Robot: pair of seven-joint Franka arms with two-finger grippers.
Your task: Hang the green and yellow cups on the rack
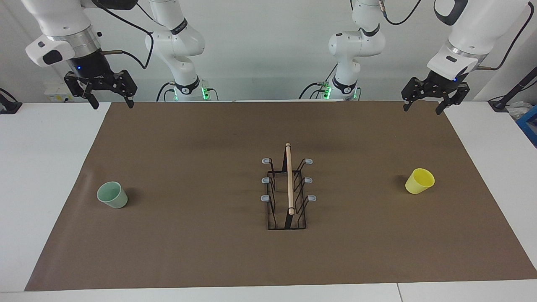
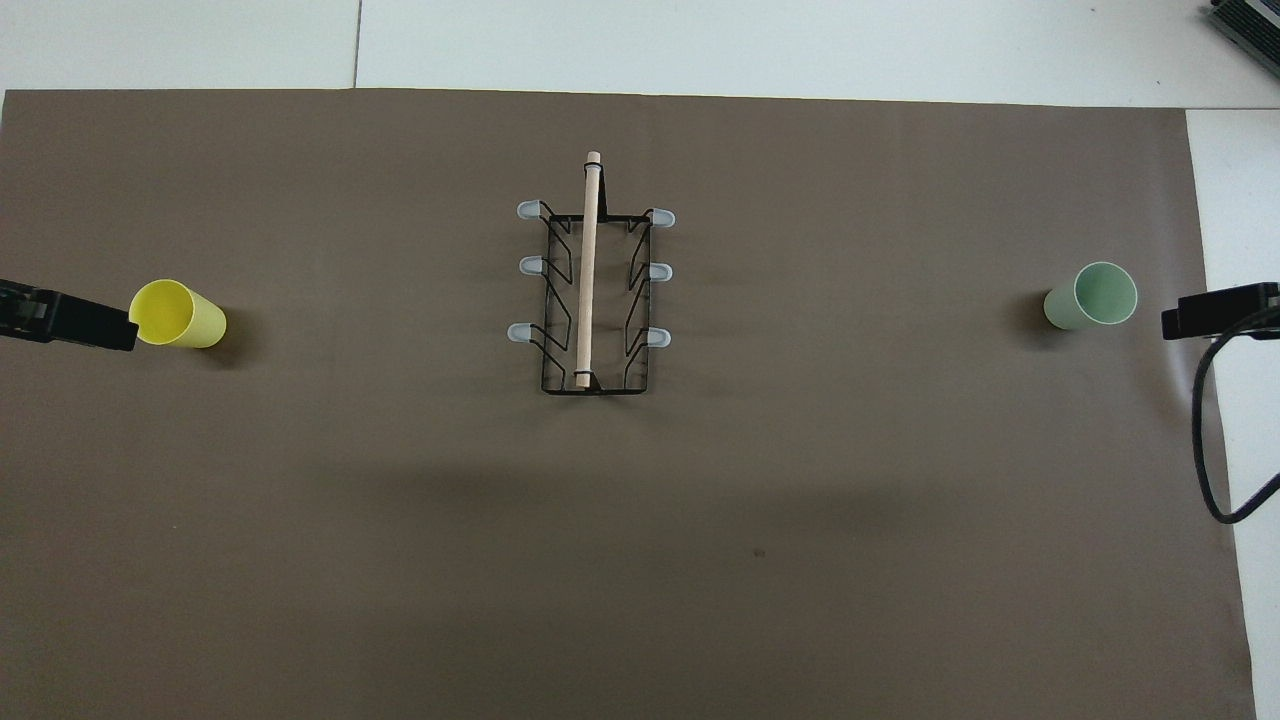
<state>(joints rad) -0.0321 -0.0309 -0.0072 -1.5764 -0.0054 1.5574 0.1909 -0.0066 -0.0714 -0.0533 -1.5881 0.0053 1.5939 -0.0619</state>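
Rack [image 1: 287,193] first, as the largest of the task's things: one black wire frame standing on the brown mat [image 1: 209,251] about midway between the two arms' ends of the table. One light wooden rod [image 1: 289,178] runs along its top, pointing toward and away from the robots. Six grey-tipped prongs [image 1: 266,161] stick out from it, three on each side, and all six are bare.

Cups come next, two in all, both standing upright on the mat with their mouths up. One pale mint green cup [image 1: 112,195] sits toward the right arm's end of the table, well apart from the rack. One bright yellow cup [image 1: 419,180] sits toward the left arm's end, likewise well apart from the rack. The overhead view shows both roughly level with the middle of the rack.

Two arms, two grippers. The right gripper [image 1: 111,102] hangs raised near the mat's side edge, at the right arm's end, fingers pointing down and spread apart with nothing between them. The left gripper [image 1: 421,109] hangs raised near the opposite edge at the left arm's end, pointing almost straight down, its fingers also spread and empty. In the overhead view only a dark tip of each shows at the picture's sides, the left one seeming to meet the yellow cup's rim, though the facing view puts it high above the table.
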